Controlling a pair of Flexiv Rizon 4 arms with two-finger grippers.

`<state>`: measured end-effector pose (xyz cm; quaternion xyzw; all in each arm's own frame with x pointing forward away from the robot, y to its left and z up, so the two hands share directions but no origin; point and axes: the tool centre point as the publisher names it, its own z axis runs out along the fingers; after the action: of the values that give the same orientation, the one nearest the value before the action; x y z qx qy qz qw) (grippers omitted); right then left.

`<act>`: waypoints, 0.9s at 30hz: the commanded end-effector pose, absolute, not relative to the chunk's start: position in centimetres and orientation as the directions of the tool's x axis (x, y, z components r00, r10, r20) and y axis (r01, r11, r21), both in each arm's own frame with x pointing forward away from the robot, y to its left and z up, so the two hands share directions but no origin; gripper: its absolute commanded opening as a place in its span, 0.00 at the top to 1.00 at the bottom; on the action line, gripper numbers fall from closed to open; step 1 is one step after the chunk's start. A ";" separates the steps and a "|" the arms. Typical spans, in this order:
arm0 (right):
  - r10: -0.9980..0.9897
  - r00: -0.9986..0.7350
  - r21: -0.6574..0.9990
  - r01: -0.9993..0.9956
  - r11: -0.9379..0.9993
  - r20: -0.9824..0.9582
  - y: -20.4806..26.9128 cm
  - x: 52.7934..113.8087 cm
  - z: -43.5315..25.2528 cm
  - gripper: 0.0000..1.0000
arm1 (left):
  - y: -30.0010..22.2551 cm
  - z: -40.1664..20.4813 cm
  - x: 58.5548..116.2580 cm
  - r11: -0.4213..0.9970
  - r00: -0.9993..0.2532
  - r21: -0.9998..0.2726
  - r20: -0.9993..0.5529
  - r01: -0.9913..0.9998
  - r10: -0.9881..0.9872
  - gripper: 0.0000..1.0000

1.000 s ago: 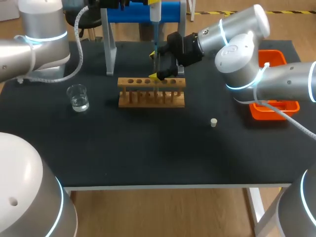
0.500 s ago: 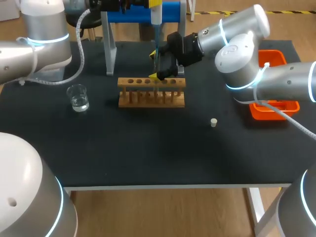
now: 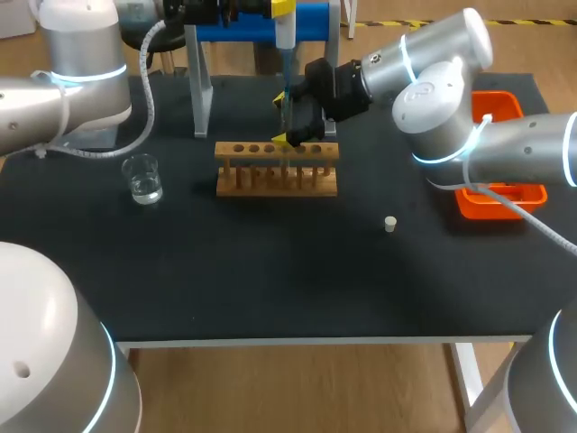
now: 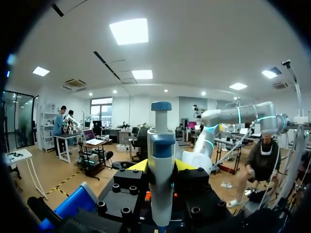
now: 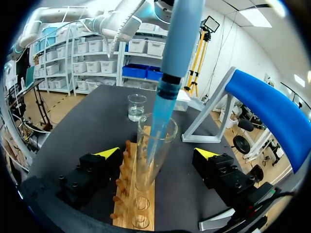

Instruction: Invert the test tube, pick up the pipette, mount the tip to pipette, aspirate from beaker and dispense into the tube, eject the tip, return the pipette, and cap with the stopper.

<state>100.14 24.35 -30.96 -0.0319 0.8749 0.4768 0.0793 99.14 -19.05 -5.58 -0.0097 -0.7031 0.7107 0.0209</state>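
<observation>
Bench, dark top, two arms at its far side.

- Pipette: blue and white, upright, clamped in the left gripper, high over the rack at the far edge in the head view.
- Pipette tip: translucent blue, mounted, its lower end down inside the mouth of the test tube.
- Test tube: clear, upright, mouth up, at the right gripper, in a hole of the wooden rack. This gripper is not closed on the tube but merely around it.
- Beaker: clear, a little liquid in it, standing well apart on the rack's left.
- Stopper: small, pale, lying alone on the bench, to the right of the rack and nearer the front.
- Orange tray: at the right edge, partly behind the right arm.
- Blue stand: on metal legs, behind the rack.
</observation>
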 end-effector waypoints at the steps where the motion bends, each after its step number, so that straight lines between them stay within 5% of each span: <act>1: 0.019 -0.985 0.829 -0.131 0.544 -0.169 24.3 100.1 -31.0 0.00 | -19.2 -5.9 99.5 -0.013 -0.999 -1.000 0.019 -0.020 0.051 1.00; 27: 0.019 -0.985 0.829 -0.131 0.544 -0.169 24.3 100.1 -31.0 0.00 | -18.9 -7.2 99.5 -0.021 -0.998 -0.998 0.053 -0.054 0.032 1.00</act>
<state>100.14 24.35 -30.96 -0.0319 0.8749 0.4768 0.0793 99.56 -18.98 -7.04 0.0074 -0.7007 0.7127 0.0315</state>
